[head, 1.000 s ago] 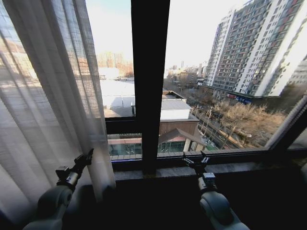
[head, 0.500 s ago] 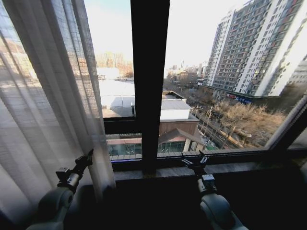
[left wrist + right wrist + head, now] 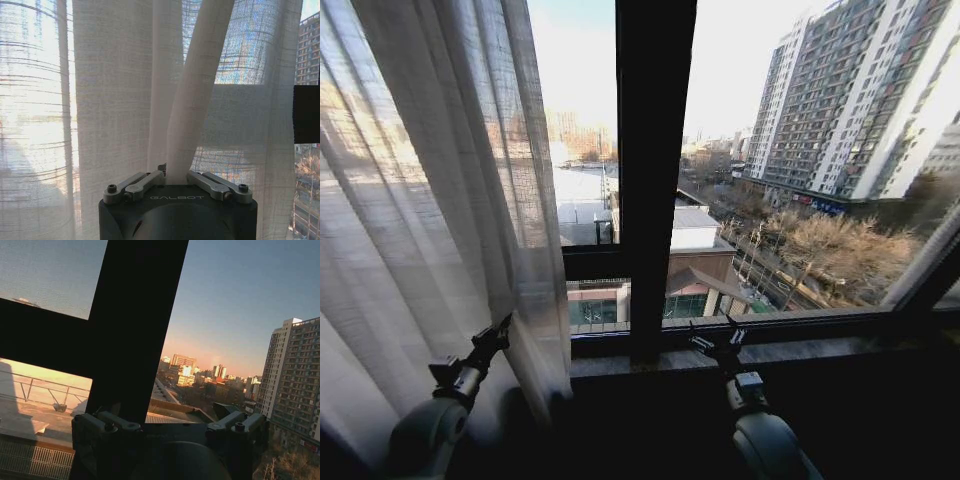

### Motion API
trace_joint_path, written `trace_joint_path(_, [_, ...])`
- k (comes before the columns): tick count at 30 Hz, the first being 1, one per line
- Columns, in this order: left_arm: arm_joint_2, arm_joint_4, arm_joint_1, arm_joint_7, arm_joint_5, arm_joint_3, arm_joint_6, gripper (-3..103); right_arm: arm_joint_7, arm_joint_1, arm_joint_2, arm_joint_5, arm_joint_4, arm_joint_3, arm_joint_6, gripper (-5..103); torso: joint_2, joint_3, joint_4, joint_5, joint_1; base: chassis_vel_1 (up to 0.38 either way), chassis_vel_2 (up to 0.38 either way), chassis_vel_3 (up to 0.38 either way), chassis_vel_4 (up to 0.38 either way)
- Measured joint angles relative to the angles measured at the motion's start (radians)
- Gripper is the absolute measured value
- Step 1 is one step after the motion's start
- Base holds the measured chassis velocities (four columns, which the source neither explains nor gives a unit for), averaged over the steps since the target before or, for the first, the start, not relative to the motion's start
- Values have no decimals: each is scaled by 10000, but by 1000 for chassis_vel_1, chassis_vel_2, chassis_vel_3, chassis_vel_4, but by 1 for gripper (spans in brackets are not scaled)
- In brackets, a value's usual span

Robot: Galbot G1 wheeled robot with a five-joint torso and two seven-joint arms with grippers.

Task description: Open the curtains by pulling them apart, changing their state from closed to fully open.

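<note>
We take the dark vertical window frame bar as our landmark. The sheer white-to-cream pleated fabric curtain hangs to the left of that bar, gathered into long vertical folds. Its inner edge stands short of the bar, with a strip of bare glass between them. To the right of the bar the glass is uncovered, and through it we see a tall grey apartment block and lower rooftops.

Our left hand sits low, left of the bar, at the curtain's lower inner edge. In the left wrist view the left hand is clenched on the fabric: a narrow pleat of the curtain rises straight out from between the two silver fingers, which lie drawn in close against it. More of the translucent cloth hangs behind, across the width of that view, with the dark bar at the far side edge.

Our right hand is low, just right of the bar's foot, over the dark stone window sill and touching no fabric. In the right wrist view the right hand points at the crossing of the dark frame bars. Its finger links lie spread to either side of the housing and nothing lies between them, so we read it as released.
</note>
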Motion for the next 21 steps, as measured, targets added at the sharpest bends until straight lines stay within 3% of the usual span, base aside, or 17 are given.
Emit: trace_joint_path(21, [-430,-889,816,-41,74,-380,-162,0,-69,-293,-136,43,319,23,80,100,1,0,0,3,1,339,345,-345,-340])
